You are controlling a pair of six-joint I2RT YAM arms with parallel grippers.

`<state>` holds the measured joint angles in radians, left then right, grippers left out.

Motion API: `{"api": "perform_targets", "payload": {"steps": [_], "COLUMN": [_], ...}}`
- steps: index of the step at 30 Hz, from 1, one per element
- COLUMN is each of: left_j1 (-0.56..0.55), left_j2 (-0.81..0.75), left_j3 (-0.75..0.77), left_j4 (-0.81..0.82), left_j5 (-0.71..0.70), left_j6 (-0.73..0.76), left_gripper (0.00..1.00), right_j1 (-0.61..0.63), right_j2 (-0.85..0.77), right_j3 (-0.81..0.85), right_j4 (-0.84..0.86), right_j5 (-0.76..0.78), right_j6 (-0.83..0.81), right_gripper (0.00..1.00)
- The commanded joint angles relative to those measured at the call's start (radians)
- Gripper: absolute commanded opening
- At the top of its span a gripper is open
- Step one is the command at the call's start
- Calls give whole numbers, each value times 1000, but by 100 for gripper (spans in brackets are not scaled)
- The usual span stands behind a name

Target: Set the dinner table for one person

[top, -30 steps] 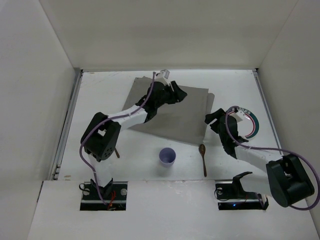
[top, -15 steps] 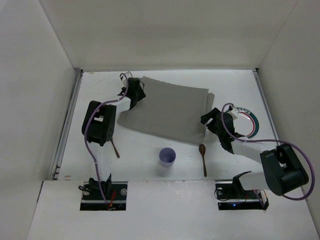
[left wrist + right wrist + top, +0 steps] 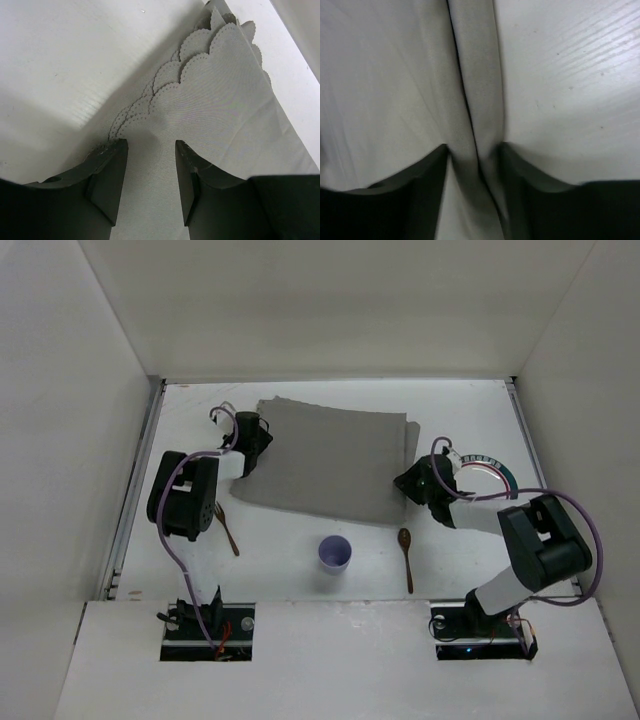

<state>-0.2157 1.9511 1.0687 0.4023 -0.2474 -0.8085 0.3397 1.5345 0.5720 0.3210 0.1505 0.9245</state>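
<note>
A grey cloth mat (image 3: pixel 322 464) with a scalloped edge (image 3: pixel 215 90) lies across the middle of the white dinner table (image 3: pixel 285 540). My left gripper (image 3: pixel 252 436) sits at the mat's left edge. In its wrist view the cloth fills the gap between its jaws (image 3: pixel 150 145), but it is open over the mat. My right gripper (image 3: pixel 412 483) is at the mat's right edge, and its jaws (image 3: pixel 472 147) are open over a fold of the mat (image 3: pixel 470 100).
A white plate with a green rim (image 3: pixel 492 476) lies right of the mat, behind the right arm. A lilac cup (image 3: pixel 335 553) stands in front of the mat. A brown spoon (image 3: pixel 406 552) lies right of the cup, and another brown utensil (image 3: pixel 228 530) lies at front left.
My left gripper has moved from the mat's top middle to its left edge, pulling the cloth out flatter. My right gripper slid left to the mat's right edge and stayed open over a fold.
</note>
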Motion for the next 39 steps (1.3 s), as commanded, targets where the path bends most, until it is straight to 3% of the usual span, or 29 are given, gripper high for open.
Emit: {"api": "perform_targets", "payload": {"steps": [1, 4, 10, 19, 39], "left_j1": [-18, -6, -1, 11, -20], "left_j2": [-37, -11, 49, 103, -61], "left_j3": [-30, -24, 37, 126, -136], "left_j4": [0, -11, -20, -62, -13], "left_j5": [-41, -35, -12, 20, -65], "left_j6": [-23, -53, -80, -63, -92], "left_gripper": [41, 41, 40, 39, 36], "right_j1": [-6, -32, -83, -133, -126], "right_j2": [24, 55, 197, 308, 125], "right_j3": [72, 130, 316, 476, 230], "right_j4": [7, 6, -56, -129, -53], "right_j5": [-23, -32, -43, -57, -22], "right_j6": [27, 34, 10, 4, 31], "right_gripper": [39, 26, 14, 14, 16]}}
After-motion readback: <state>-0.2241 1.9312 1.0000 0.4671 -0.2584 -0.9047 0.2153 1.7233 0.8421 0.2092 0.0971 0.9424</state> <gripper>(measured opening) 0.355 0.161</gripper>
